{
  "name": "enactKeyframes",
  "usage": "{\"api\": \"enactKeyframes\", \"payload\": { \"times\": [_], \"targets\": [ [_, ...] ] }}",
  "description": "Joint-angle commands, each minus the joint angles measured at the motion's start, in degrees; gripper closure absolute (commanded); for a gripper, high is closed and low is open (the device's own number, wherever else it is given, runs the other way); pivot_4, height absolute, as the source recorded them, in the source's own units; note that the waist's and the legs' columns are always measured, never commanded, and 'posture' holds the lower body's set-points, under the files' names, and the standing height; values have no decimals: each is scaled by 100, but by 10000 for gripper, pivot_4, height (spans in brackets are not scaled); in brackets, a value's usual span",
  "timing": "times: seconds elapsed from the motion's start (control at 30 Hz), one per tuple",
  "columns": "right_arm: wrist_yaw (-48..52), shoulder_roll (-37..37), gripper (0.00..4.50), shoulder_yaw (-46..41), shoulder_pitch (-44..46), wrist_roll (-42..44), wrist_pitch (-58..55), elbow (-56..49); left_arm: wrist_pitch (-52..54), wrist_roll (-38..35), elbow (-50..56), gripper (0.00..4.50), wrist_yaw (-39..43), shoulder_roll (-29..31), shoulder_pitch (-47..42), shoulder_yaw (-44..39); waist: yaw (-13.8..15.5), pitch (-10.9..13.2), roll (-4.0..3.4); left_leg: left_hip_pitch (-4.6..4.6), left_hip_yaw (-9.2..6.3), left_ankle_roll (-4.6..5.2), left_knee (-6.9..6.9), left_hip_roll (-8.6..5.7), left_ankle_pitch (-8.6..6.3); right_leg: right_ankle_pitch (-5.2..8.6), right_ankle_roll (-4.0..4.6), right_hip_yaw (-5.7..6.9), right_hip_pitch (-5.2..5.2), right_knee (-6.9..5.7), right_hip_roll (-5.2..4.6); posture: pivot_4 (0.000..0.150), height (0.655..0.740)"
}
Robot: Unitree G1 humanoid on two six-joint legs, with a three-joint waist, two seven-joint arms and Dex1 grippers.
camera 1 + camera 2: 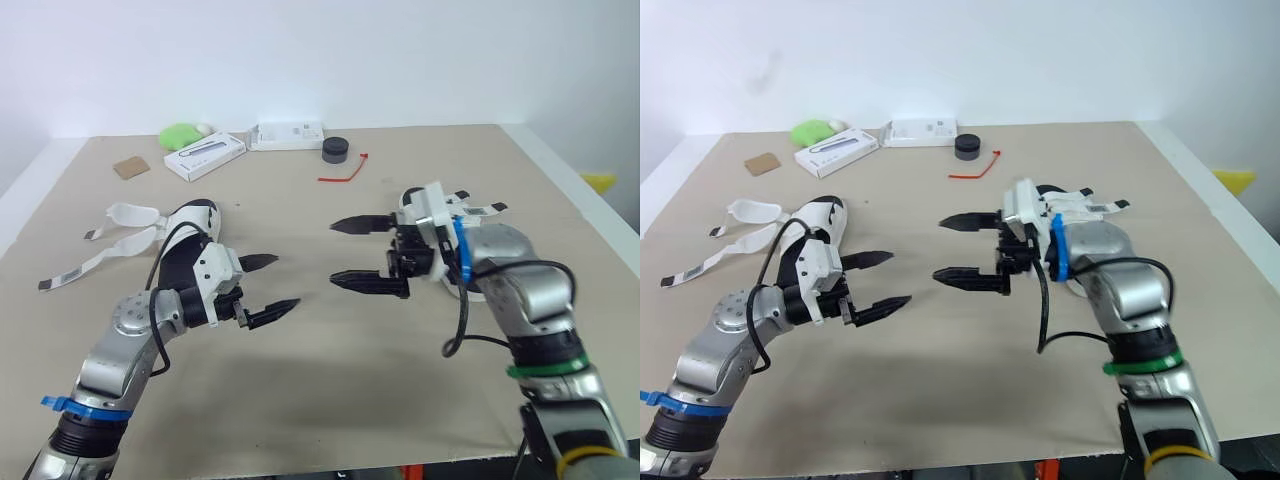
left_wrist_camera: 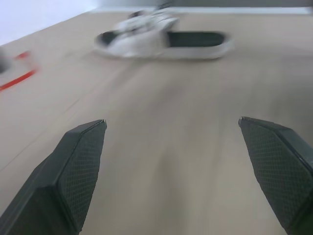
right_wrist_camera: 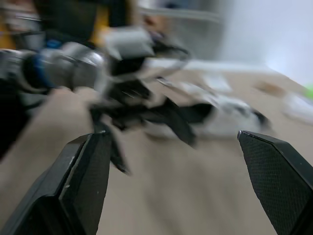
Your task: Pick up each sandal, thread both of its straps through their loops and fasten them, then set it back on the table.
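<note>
Head view: left gripper and right gripper hover over the middle of the tan table, tips facing each other. Both are spread wide and hold nothing. Left sandal at 9 o'clock, straps splayed flat. Right sandal at 3 o'clock, behind right wrist.
Left wrist view: fingers wide apart, right sandal ahead.
Right wrist view: blurred; probably left sandal beyond left gripper.

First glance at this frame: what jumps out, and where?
Both open grippers, the left gripper and right gripper, face each other above the middle of the tan table, holding nothing. A white sandal with a black footbed lies at the robot's left, its loose straps splayed outward; a second white sandal sits just behind the right gripper.
</note>
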State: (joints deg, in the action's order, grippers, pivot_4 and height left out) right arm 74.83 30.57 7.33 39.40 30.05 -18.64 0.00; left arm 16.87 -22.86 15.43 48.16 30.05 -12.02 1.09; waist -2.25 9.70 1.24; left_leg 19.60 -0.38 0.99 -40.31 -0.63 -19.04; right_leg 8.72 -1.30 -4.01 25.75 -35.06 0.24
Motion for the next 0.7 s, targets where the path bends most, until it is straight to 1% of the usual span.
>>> {"api": "enactKeyframes", "payload": {
  "times": [0.03,0.07,0.2,0.33,0.5,0.57,0.7],
  "targets": [
    [695,-167,566,194,436,-305,763,866,239,285,119,0,-976,-221,16,-332,-1,1,1,0,2,0,0,-3,0,-8,14,0,1,0,-6,1500,7400],
    [789,-220,566,211,539,-343,851,1081,308,368,142,0,-1241,-308,37,-385,-7,2,2,2,8,0,0,-4,0,-19,31,1,4,0,-15,1500,7400],
    [1037,-367,566,216,721,-489,1213,1595,760,458,350,0,-2038,-626,123,-520,-13,2,3,11,11,-10,0,-14,-6,-25,36,28,16,-1,-70,1500,7400],
    [1025,-482,566,177,811,-594,1360,1880,1071,731,570,0,-2795,-919,179,-495,-12,2,3,28,-5,-23,1,-16,-14,-27,37,43,30,-1,-80,1500,7400],
    [812,-558,566,135,813,-739,1479,1933,1470,1037,706,0,-3578,-1262,209,-497,-10,2,3,51,-13,-30,0,-20,-11,-28,39,50,48,-4,-85,1500,7400],
    [768,-557,566,130,763,-739,1450,1860,1793,897,715,0,-3812,-1479,156,-622,-10,1,3,53,-16,-33,1,-21,-9,-29,40,53,48,-4,-85,1500,7400],
    [703,-518,566,121,677,-768,1453,1804,2032,1066,666,0,-4111,-1576,-17,-608,-12,1,4,54,-24,-44,0,-22,-3,-32,44,60,48,-7,-84,1500,7400]
  ]
}}
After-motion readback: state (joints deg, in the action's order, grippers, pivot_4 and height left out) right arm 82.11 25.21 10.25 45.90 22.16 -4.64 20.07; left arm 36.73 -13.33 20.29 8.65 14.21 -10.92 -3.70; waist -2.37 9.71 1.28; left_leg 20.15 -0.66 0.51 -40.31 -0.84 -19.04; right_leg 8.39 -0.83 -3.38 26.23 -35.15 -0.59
